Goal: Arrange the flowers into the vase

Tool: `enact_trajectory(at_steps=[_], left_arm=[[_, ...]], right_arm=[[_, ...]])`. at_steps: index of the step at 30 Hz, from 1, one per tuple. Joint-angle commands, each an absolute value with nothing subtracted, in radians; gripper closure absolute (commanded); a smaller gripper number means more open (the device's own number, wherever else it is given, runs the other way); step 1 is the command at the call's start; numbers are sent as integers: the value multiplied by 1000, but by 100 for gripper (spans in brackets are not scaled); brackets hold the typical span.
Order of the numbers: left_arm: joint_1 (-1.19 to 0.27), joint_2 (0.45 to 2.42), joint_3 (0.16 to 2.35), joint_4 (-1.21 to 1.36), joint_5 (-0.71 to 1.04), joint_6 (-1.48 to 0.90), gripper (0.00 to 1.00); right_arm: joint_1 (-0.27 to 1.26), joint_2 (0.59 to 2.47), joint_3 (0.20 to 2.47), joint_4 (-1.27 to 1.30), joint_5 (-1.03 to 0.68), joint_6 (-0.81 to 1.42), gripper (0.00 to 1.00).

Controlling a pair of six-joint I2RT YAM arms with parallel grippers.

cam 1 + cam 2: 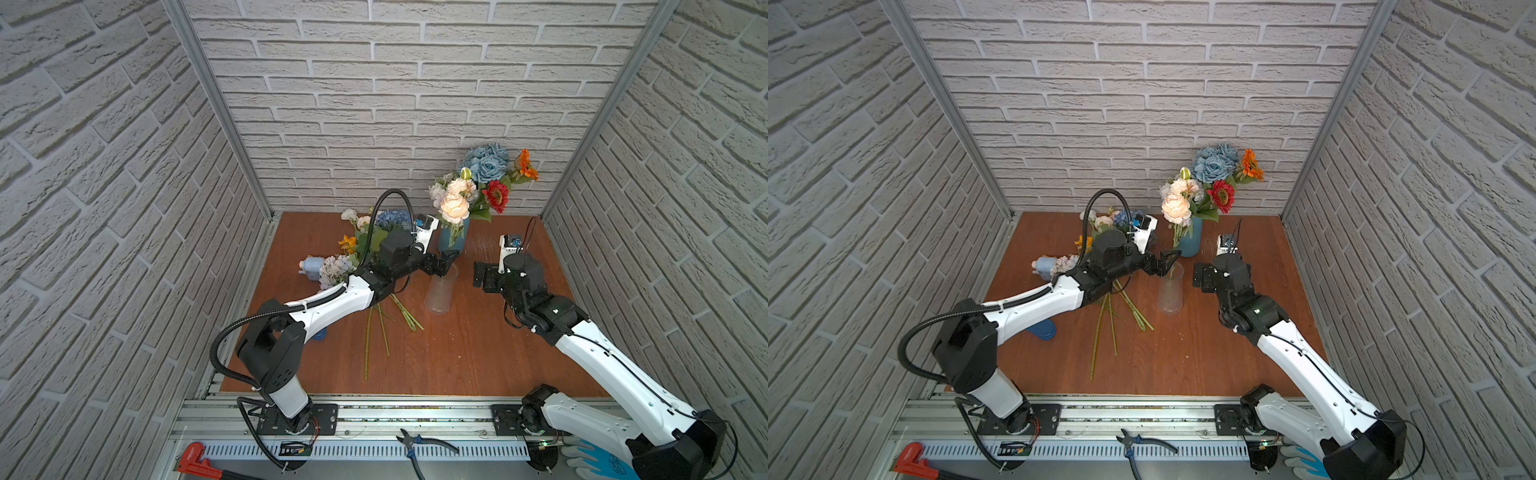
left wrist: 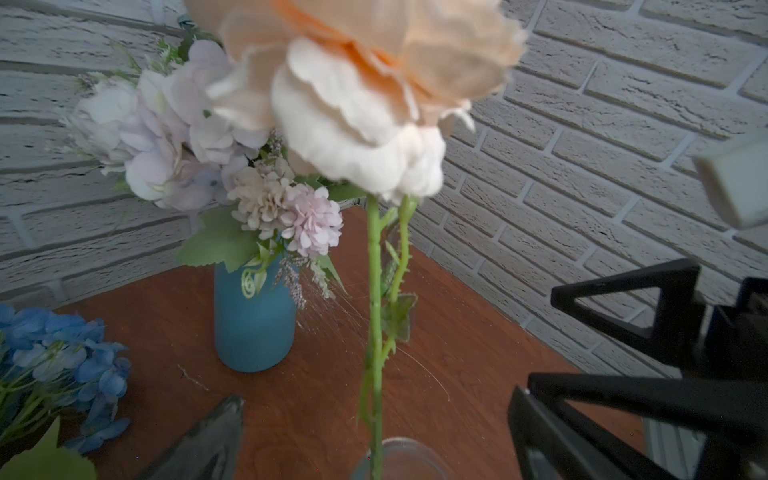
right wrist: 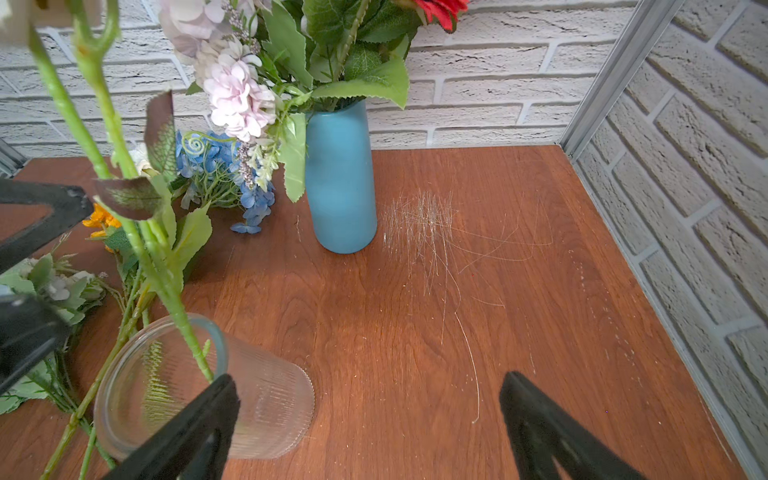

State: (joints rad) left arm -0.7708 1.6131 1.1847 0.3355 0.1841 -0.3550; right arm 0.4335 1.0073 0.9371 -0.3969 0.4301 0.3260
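Observation:
A clear ribbed glass vase point(image 1: 438, 293) point(image 1: 1170, 291) point(image 3: 199, 386) stands mid-table. A cream-peach rose point(image 1: 455, 208) point(image 1: 1176, 209) point(image 2: 365, 104) rises from it, its green stem point(image 2: 376, 332) point(image 3: 124, 208) resting inside the rim. My left gripper point(image 1: 442, 264) point(image 1: 1163, 264) point(image 2: 374, 440) is open just above the rim, one finger on each side of the stem and not touching it. My right gripper point(image 1: 478, 276) point(image 1: 1198, 278) point(image 3: 370, 415) is open and empty, just right of the vase. Loose flowers lie at the back left: blue hydrangea point(image 1: 390, 220) point(image 2: 62, 361), orange blooms point(image 1: 348, 243), a lilac-white cluster point(image 1: 334, 270).
A blue vase point(image 1: 455, 239) point(image 1: 1190, 241) point(image 3: 340, 178) full of flowers stands behind the glass one. Long stems point(image 1: 382, 328) lie under my left arm, beside a toppled pale bottle point(image 1: 311, 264) and a blue vessel point(image 1: 1042, 328). Pliers point(image 1: 419, 442) and a red clamp point(image 1: 195, 457) sit off the front edge.

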Motion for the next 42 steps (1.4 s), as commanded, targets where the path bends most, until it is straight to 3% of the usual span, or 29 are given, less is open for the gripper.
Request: enact_trajectory(at_steps=[1,10,20,27,32,36,42], left_arm=[[-769,1500,1145,301,136,-338,2],[-709,1266,995,122,-17,-315,2],[-575,1203,840,1,-28,-453,9],[-498,1362,898,-76,58,-437,29],[-447,1534,1025,-152,142,-392,37],[-444,1671,1154,-215,174,-337,55],[-445,1839,1340,-336,192,-288,57]], right_arm=[[428,994,943,-348,412,340,1],[428,1026,996,-378,347,354,0],[427,1050,1011,-368,308,386,0],[428,1051,1012,-365,303,400,0],[428,1045,1014,-370,301,406,0],[428,1043,1006,-370,294,413,0],[428,1043,988,-376,309,410,0]])
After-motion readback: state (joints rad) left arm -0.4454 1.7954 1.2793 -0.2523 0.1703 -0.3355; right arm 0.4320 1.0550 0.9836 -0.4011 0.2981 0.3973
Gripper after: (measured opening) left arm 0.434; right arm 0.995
